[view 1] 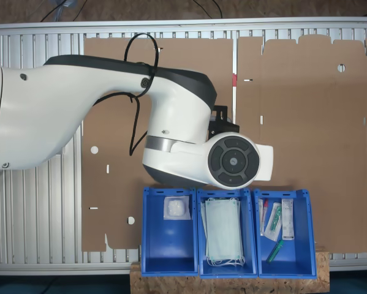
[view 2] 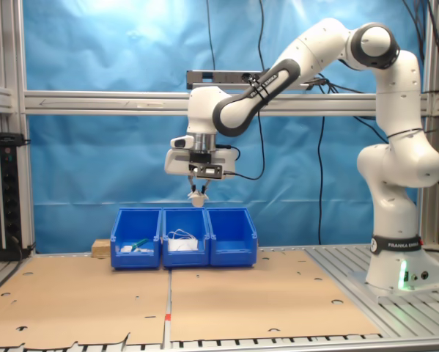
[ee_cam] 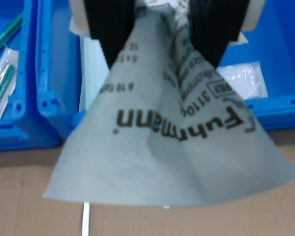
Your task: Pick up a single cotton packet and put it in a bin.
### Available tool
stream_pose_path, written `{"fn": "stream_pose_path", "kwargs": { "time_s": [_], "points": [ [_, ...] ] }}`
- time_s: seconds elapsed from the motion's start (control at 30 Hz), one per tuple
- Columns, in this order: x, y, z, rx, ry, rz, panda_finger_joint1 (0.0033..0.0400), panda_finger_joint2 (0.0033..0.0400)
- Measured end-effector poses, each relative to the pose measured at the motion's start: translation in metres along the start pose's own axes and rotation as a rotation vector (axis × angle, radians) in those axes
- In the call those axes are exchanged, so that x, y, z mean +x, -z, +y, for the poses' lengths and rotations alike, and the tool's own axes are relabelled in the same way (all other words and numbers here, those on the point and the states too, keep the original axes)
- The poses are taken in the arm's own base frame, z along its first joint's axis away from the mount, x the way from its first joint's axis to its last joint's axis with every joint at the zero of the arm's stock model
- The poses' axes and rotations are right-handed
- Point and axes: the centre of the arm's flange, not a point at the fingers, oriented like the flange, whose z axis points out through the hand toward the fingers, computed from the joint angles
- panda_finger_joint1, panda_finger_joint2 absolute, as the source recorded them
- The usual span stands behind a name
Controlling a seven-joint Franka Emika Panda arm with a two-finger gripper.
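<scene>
A small flat white cotton packet (ee_cam: 172, 147) with a dark printed logo and lines of fine black print, seen upside down in the wrist view, hangs creased and pinched between the black fingers (ee_cam: 110, 29) of the white robot arm's gripper (view 2: 198, 185). In the second exterior view the gripper holds it in the air above a row of three blue plastic open-top bins at the bench's far edge. The blue bin (view 1: 154, 245) at the row's end holds one white packet. Brown cardboard sheets (view 2: 94, 293) cover the ribbed metal bench, before a blue backdrop (view 2: 94, 59).
</scene>
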Motion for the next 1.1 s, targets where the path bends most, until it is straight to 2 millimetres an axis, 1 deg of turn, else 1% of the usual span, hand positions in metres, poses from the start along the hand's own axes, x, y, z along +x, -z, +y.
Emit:
{"fn": "stream_pose_path", "kwargs": {
  "time_s": [0.27,0.4,0.57,0.8,1.0,1.03,1.1],
  "points": [
    [-0.037,0.008,0.018,-0.039,0.004,-0.053,0.0072,0.0072],
    [-0.051,0.012,0.016,-0.046,0.014,-0.062,0.0072,0.0072],
    [-0.07,0.013,0.009,-0.047,0.035,-0.074,0.0072,0.0072],
    [-0.094,0.008,0.005,-0.05,0.052,-0.102,0.0072,0.0072],
    [-0.114,0.0,0.01,-0.053,0.043,-0.128,0.0072,0.0072],
    [-0.121,-0.002,0.013,-0.055,0.036,-0.134,0.0072,0.0072],
    [-0.128,-0.004,0.015,-0.055,0.027,-0.14,0.0072,0.0072]
  ]
}}
